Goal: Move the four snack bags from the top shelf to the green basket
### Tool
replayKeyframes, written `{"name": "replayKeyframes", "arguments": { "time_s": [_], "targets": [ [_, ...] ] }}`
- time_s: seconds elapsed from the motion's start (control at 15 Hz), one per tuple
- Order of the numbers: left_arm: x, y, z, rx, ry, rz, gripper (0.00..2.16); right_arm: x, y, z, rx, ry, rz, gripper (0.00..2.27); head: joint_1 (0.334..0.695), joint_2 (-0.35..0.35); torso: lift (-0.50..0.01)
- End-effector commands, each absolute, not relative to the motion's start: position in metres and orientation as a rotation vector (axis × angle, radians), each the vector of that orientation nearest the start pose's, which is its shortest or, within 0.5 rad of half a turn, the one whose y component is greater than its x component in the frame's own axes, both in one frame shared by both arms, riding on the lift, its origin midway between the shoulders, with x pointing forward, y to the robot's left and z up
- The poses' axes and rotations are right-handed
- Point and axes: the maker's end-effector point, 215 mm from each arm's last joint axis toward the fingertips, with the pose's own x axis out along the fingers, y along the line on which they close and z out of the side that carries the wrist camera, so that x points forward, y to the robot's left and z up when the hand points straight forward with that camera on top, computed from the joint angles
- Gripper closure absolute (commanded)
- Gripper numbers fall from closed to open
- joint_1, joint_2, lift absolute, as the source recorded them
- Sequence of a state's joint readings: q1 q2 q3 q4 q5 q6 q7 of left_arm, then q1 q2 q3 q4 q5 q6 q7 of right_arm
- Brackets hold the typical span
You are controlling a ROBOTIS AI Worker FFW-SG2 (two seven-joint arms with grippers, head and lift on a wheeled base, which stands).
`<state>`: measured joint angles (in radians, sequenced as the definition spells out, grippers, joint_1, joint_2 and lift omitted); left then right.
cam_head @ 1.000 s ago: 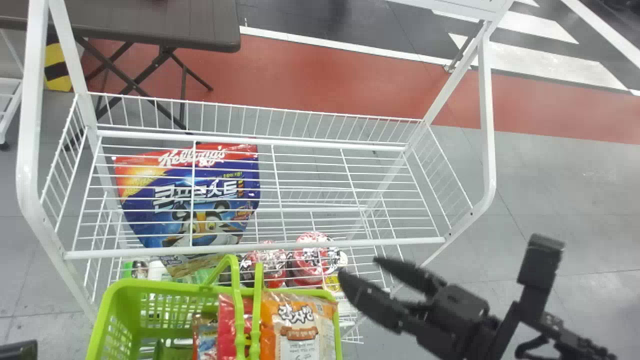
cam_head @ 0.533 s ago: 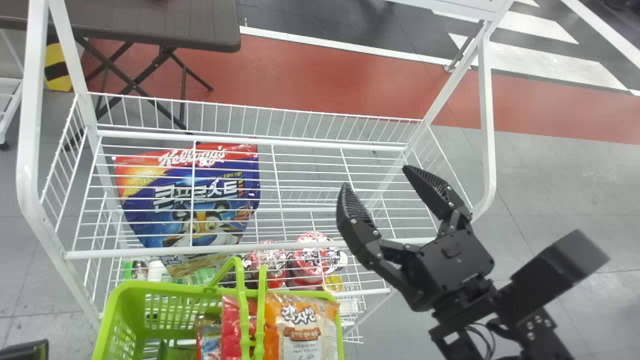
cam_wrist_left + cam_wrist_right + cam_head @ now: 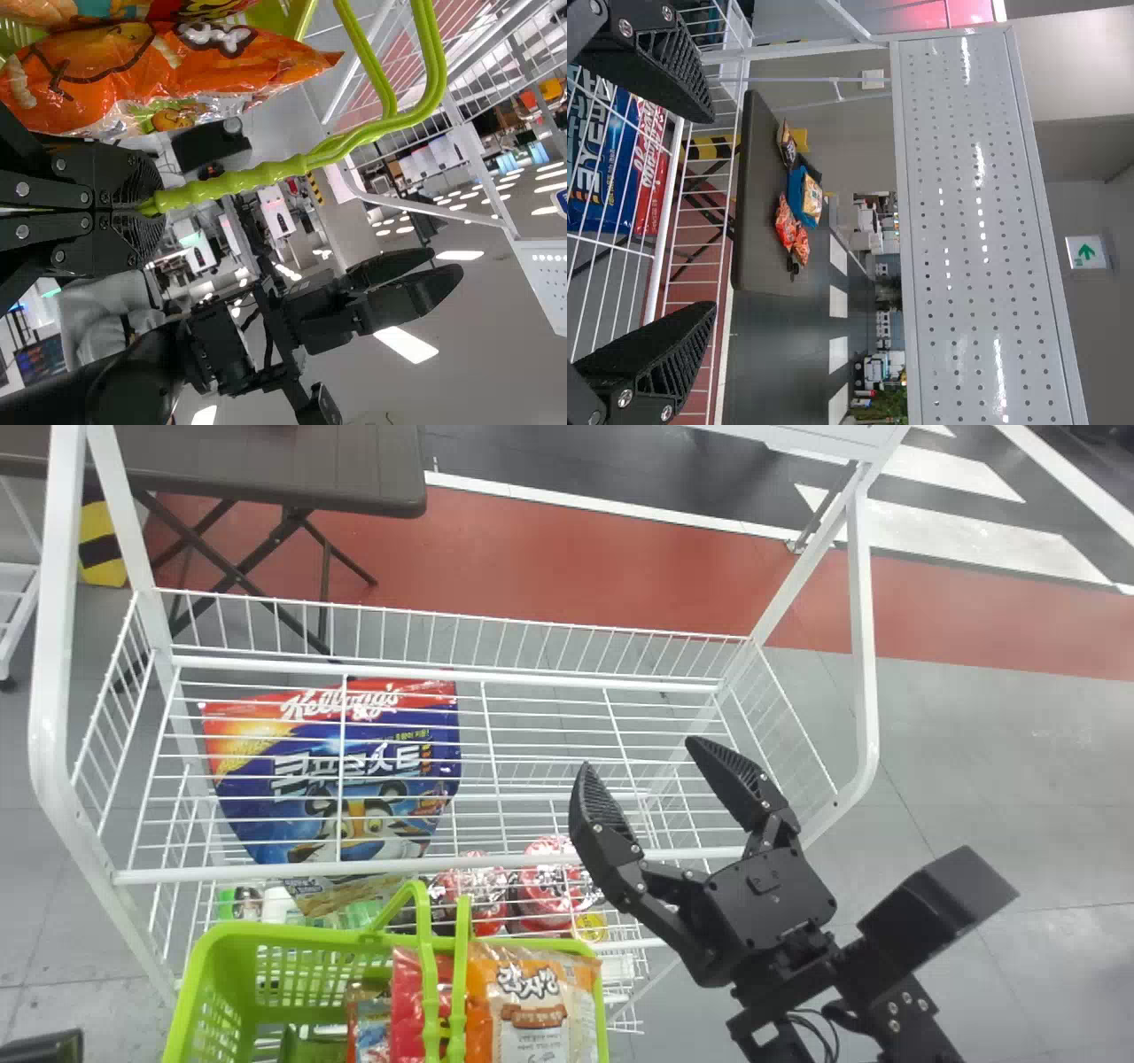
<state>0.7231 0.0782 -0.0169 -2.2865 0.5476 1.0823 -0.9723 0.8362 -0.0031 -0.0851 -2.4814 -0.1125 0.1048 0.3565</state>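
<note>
While your left gripper (image 3: 149, 209) pinches the green handle (image 3: 266, 173), you have the green basket (image 3: 190, 983) hanging nearer you than the right gripper (image 3: 636, 753) and to its left; inside you can see an orange snack bag (image 3: 532, 1010), a red one (image 3: 408, 1001) beside it and a smaller multicoloured packet (image 3: 368, 1027) farther left.

Your right gripper has its two fingers spread wide with nothing between them, over the right part of the white wire shelf (image 3: 558, 766); just left of it, below the wires, you see red-topped tubs (image 3: 551, 886), and farther left, also under the wires, a blue cereal bag (image 3: 354, 779); well beyond the right gripper, to its left, stands a dark table (image 3: 266, 469), where your right wrist view shows several packets (image 3: 802, 195) lying.
</note>
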Motion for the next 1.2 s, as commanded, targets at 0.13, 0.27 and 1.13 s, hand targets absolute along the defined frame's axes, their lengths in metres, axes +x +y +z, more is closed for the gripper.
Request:
{"name": "replayKeyframes", "arguments": {
  "time_s": [0.13,0.27,1.13],
  "targets": [
    [0.166,-0.014,-0.373,-0.938,0.813,-1.177,1.28,0.353,-0.191,-0.26,0.078,0.033,0.29,0.07,0.695,-0.35,0.0],
    [0.164,-0.015,-0.372,-0.941,0.814,-1.18,1.28,0.353,-0.193,-0.256,0.075,0.025,0.282,0.07,0.695,-0.35,0.0],
    [0.159,-0.016,-0.37,-0.958,0.801,-1.179,1.28,0.346,-0.204,-0.248,0.069,0.014,0.229,0.06,0.695,-0.35,0.0]
  ]
}}
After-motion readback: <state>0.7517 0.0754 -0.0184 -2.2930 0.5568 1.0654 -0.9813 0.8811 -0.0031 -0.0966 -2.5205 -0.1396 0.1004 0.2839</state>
